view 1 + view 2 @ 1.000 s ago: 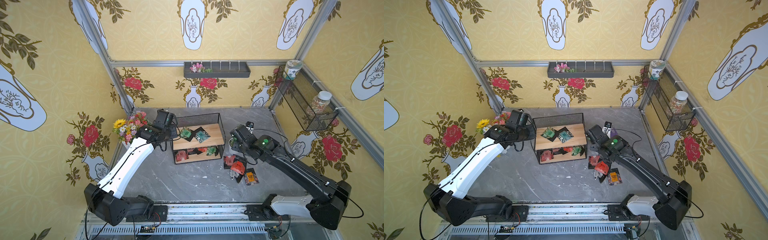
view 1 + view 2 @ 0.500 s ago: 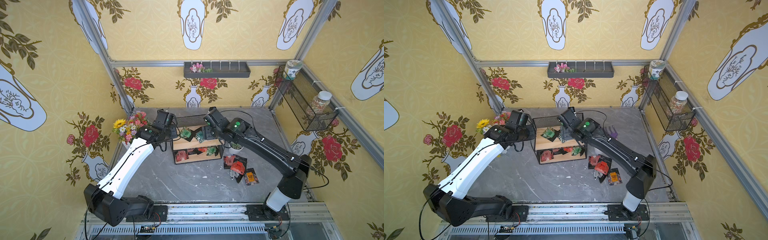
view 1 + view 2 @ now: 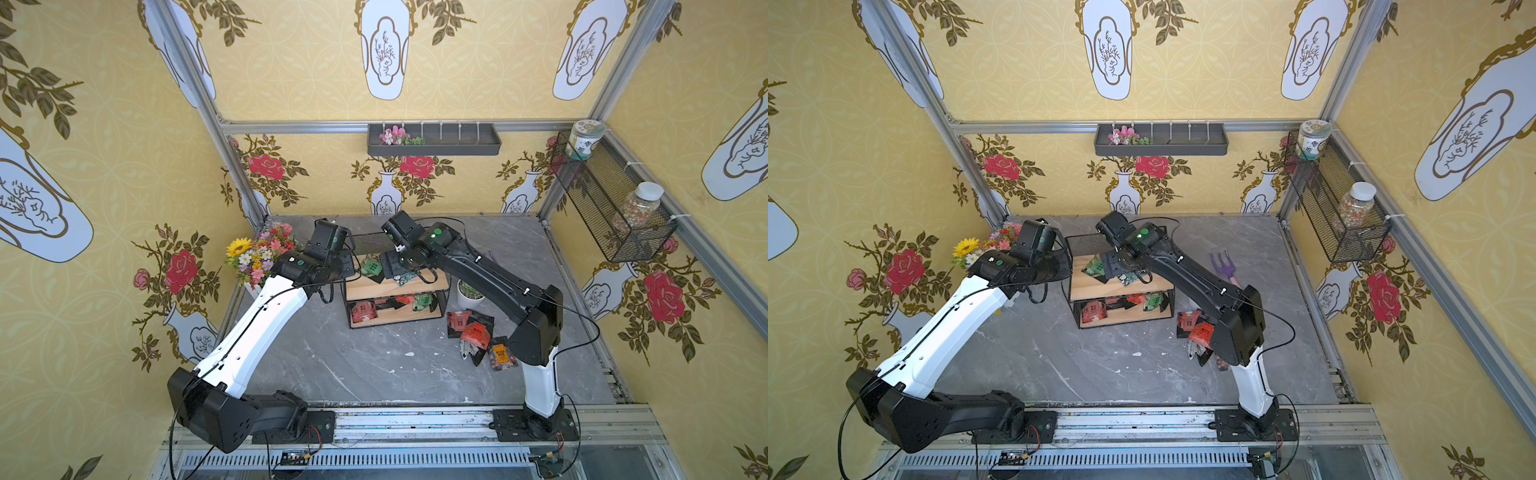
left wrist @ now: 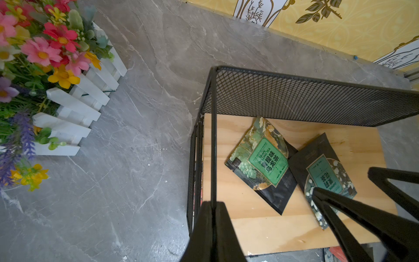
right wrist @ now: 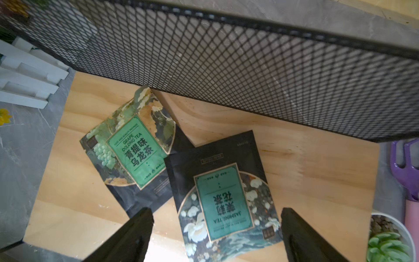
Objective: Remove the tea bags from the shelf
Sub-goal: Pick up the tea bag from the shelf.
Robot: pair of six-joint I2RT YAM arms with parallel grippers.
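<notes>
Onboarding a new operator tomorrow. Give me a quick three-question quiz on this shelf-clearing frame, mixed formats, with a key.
1. True or false: the lower board holds no tea bags.
2. What does the left claw grip? A) a tea bag B) the frame of the shelf C) nothing
3. Fill in: the open right claw hangs over the top board's ____ tea bag, going by its label.
Key: 1 false, a red tea bag lies on the lower board; 2 B; 3 jasmine.
</notes>
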